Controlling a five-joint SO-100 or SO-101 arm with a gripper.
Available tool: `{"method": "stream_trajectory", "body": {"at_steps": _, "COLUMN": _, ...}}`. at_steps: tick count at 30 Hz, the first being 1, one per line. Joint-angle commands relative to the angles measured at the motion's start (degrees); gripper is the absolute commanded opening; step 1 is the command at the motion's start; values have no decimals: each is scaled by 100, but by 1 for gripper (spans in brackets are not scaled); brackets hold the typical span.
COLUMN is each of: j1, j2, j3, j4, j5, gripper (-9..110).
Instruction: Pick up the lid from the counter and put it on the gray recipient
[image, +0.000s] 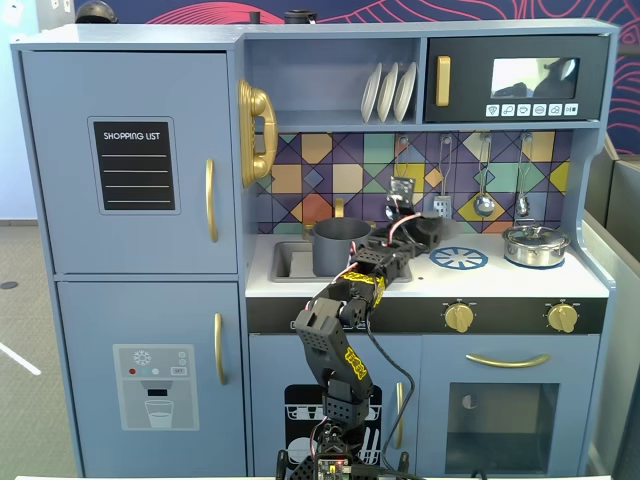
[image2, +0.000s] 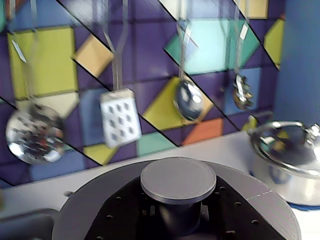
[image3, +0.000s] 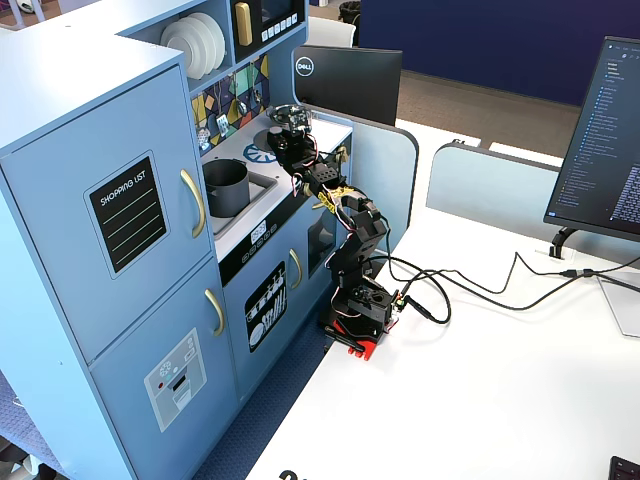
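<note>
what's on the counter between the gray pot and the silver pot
In a fixed view, the pincer holding the lid sits between the gray pot and the silver pot, with a blue burner ring on the countertop.

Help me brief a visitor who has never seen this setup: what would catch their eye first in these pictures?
Probably the blue toy kitchen filling a fixed view, with its bright multicoloured tile backsplash and hanging utensils. Next, the black robot arm reaching up from the base onto the counter, beside the gray recipient standing in the sink area. In the wrist view, the lid, knob up, fills the foreground, with a shiny silver pot to the right.
</note>
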Motion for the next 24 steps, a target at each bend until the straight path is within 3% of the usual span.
{"method": "stream_trajectory", "body": {"at_steps": 1, "j1": -369, "j2": 562, "j3": -677, "j4": 422, "j5": 35, "gripper": 0}}
{"method": "stream_trajectory", "body": {"at_steps": 24, "j1": -2127, "j2": 483, "j3": -650, "j4": 712, "j5": 185, "gripper": 0}}
